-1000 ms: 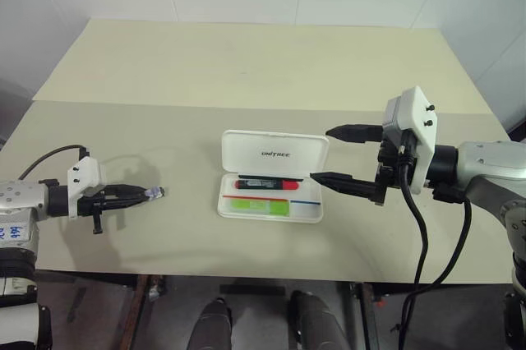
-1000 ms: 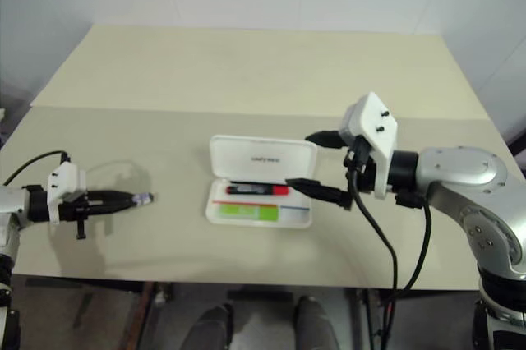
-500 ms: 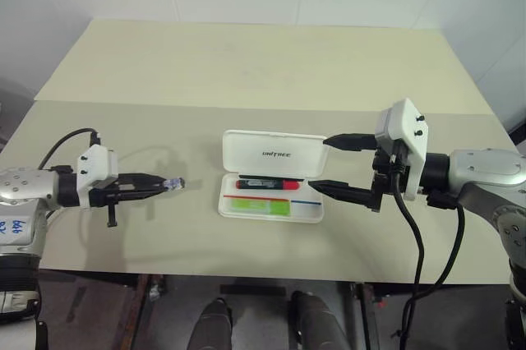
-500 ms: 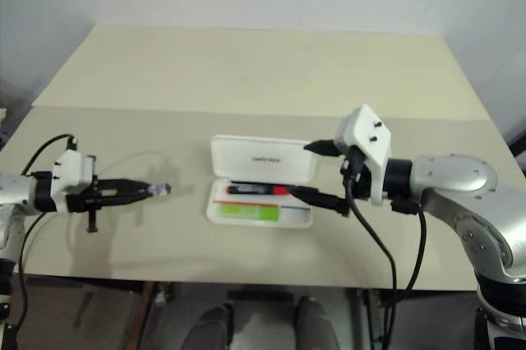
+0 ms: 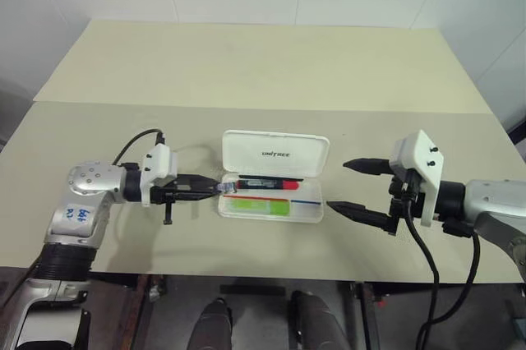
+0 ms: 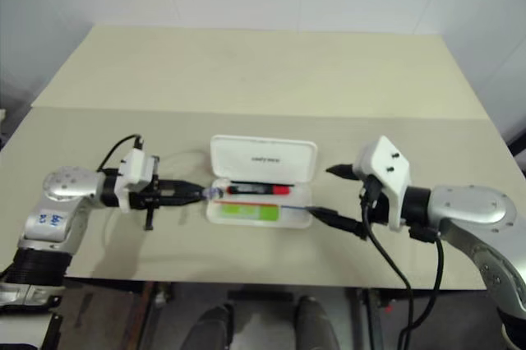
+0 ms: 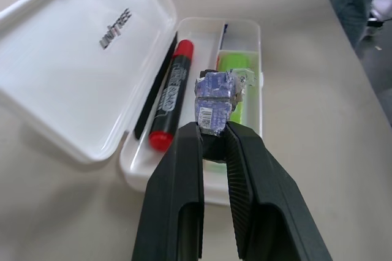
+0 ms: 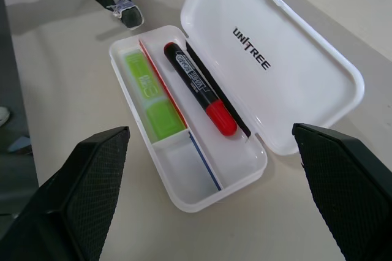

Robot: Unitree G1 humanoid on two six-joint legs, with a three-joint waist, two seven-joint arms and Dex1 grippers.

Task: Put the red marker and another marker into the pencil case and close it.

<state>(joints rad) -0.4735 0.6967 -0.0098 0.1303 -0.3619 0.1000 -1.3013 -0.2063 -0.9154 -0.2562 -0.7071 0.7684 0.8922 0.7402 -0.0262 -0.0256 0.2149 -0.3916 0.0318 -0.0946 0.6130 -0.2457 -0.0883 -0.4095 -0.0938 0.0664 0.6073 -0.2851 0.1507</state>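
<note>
Left eye view: left gripper (image 5: 215, 190) level beside open pencil case (image 5: 272, 209).

pincer (image 7: 214, 131) pinching wrapped bit (image 7: 215, 98), open pencil case (image 7: 79, 65)

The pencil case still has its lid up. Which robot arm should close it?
Probably the right. The right gripper is open and empty beside the pencil case. The left gripper is shut on a small wrapped thing at the case's other end, so it is busy.

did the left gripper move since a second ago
Yes. The left gripper, shut on a small wrapped item, has travelled rightward across the table to the left end of the open pencil case.
</note>
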